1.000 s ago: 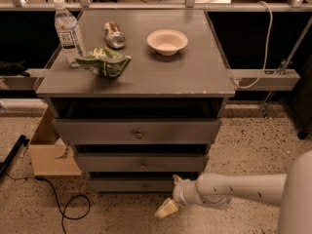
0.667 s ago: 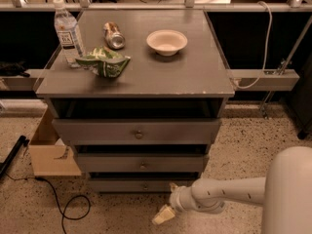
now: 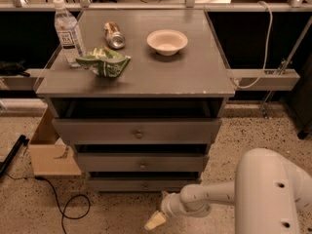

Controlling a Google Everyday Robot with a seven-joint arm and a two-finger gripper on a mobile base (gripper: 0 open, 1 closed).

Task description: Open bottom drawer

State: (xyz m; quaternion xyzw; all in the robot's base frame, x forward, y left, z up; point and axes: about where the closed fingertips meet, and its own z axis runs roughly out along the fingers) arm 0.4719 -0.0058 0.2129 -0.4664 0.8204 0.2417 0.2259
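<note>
Three grey drawers in a cabinet (image 3: 214, 130), bottom drawer (image 3: 117, 185) lowest and pushed in, gripper (image 3: 156, 221) low over the floor just before its front, clear of the knob, open, bowl (image 3: 167, 41) near the cabinet top's back edge.

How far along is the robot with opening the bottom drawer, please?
Nothing looks done yet: the slim grey bottom drawer sits shut. In hand: the pale end effector hangs low near the floor, below its small round knob. Left: reach the knob, grip, pull.
</note>
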